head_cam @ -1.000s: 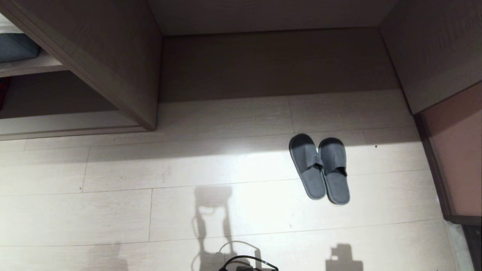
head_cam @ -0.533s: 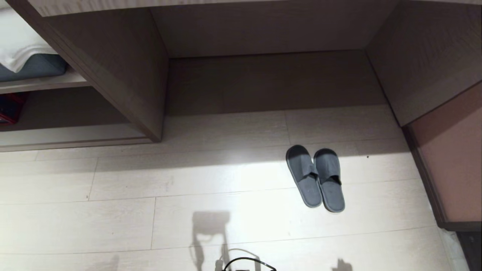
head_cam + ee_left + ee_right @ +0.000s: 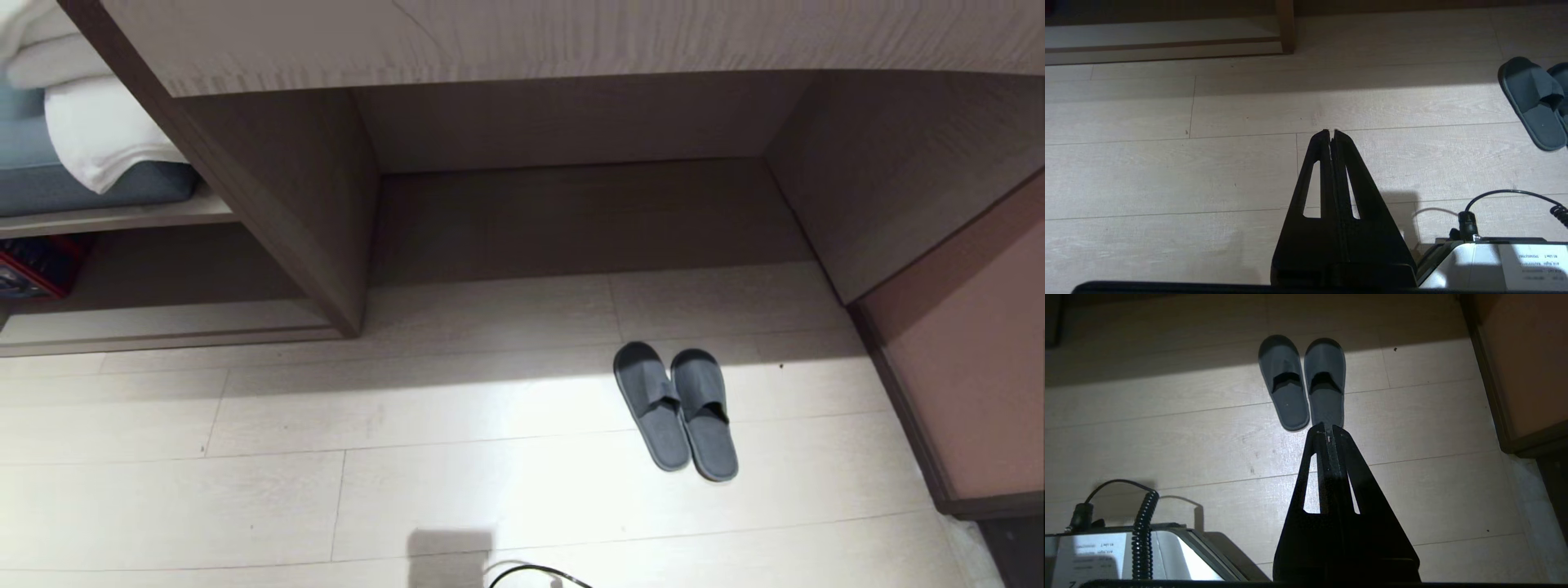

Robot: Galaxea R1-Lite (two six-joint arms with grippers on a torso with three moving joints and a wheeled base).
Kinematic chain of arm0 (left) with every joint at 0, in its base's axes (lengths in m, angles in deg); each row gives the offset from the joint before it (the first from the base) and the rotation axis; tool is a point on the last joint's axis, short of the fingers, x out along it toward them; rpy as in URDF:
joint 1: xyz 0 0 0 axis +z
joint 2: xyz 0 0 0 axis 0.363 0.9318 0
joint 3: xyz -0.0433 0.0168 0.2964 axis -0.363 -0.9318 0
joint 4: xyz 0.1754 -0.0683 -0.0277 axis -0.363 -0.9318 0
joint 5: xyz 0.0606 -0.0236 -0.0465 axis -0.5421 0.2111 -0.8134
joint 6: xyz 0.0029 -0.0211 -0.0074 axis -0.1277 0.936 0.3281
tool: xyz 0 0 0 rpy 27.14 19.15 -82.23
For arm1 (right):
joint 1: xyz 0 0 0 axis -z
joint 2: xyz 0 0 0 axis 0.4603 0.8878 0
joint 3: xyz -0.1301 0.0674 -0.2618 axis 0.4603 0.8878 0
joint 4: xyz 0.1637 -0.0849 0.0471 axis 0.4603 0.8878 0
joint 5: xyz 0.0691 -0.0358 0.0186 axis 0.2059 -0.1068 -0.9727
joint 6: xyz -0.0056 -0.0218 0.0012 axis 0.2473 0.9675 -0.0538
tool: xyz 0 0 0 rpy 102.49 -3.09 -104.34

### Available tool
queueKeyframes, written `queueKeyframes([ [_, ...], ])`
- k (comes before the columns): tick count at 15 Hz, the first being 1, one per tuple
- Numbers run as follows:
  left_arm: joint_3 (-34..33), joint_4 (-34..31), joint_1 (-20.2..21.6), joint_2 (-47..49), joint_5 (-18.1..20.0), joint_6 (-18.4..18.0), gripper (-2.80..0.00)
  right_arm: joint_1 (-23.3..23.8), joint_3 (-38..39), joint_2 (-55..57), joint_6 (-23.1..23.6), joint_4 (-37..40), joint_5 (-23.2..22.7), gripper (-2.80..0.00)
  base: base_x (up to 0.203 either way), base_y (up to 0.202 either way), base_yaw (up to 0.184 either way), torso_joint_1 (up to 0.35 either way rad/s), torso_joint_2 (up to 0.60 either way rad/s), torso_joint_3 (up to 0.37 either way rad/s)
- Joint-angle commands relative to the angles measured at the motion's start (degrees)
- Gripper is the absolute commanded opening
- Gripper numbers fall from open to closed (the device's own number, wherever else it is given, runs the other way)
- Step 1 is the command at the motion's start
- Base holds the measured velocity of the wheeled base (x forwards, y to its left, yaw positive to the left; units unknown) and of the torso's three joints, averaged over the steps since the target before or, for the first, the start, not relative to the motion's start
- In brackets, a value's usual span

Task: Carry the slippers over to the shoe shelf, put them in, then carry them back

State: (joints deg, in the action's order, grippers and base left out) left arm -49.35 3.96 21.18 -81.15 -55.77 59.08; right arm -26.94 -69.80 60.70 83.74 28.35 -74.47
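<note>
Evidently nothing is done yet: the slippers (image 3: 676, 411) lie side by side, touching, on the floor (image 3: 408, 425) just before the desk recess (image 3: 571, 212), untouched. Both the left gripper (image 3: 1331, 132) and right gripper (image 3: 1326, 428) hang pressed together, empty, near the slippers. Pickup, shelving and return all remain.

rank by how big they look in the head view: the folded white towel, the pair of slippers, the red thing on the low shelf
1. white towel, though cut off by the frame edge
2. slippers, the pair together
3. red thing, partly hidden
Towel and slippers look close in size, so that order is unsure.
</note>
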Motion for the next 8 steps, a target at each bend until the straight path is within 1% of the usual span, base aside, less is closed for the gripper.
queueKeyframes([
  [1, 0.0, 0.04, 0.01, -0.04, 0.01, 0.03, -2.8, -0.02, 0.09, 0.07, -0.02, -0.01, 0.07, -2.8, 0.0, 0.0, 0.0, 0.005, 0.0, 0.204],
  [8, 0.0, -0.02, 0.01, -0.04, 0.01, 0.03, -2.8, -0.02, 0.09, 0.01, -0.02, -0.01, 0.07, -2.8, 0.0, 0.0, 0.0, 0.002, 0.0, 0.201],
])
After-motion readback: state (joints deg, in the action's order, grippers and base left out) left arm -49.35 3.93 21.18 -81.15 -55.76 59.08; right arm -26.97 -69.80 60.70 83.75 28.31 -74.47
